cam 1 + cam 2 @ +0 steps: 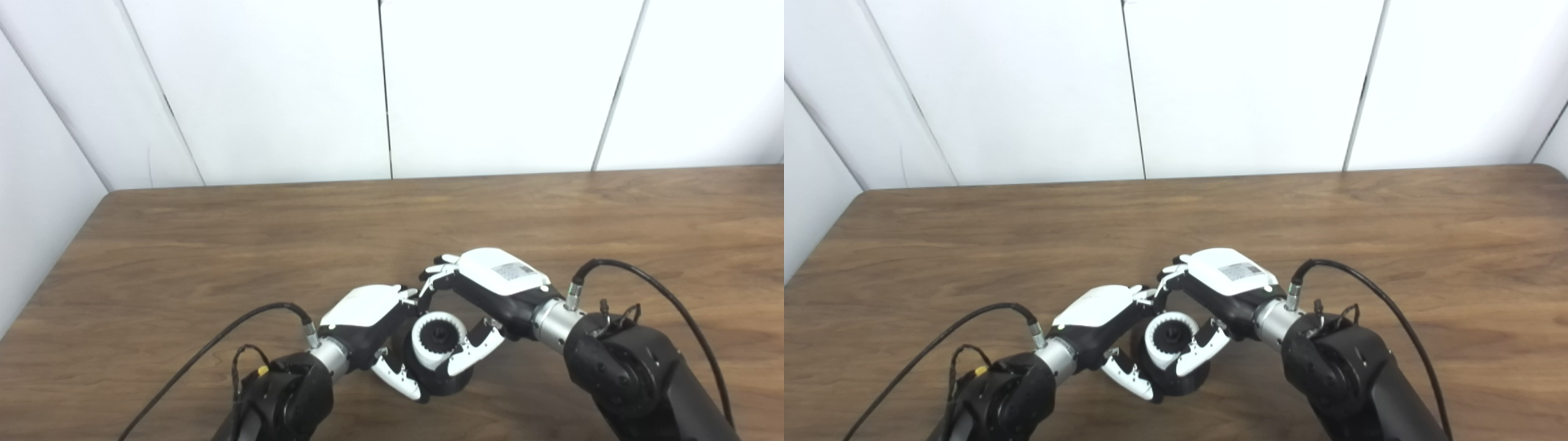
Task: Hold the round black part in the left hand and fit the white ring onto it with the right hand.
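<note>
Your left hand [367,324] grips the black part [442,376]; right hand [490,294] is set against the ring [436,340]. Press crooked and it may jam.

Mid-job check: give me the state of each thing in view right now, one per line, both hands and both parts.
Left hand: open around the black part, fingers curled round its left side.
Right hand: part open against the white ring, fingers on its right side.
Black part: held low, near the table; whether it touches cannot be told.
White ring: on top of the black part, toothed inside; full seating cannot be told.
</note>
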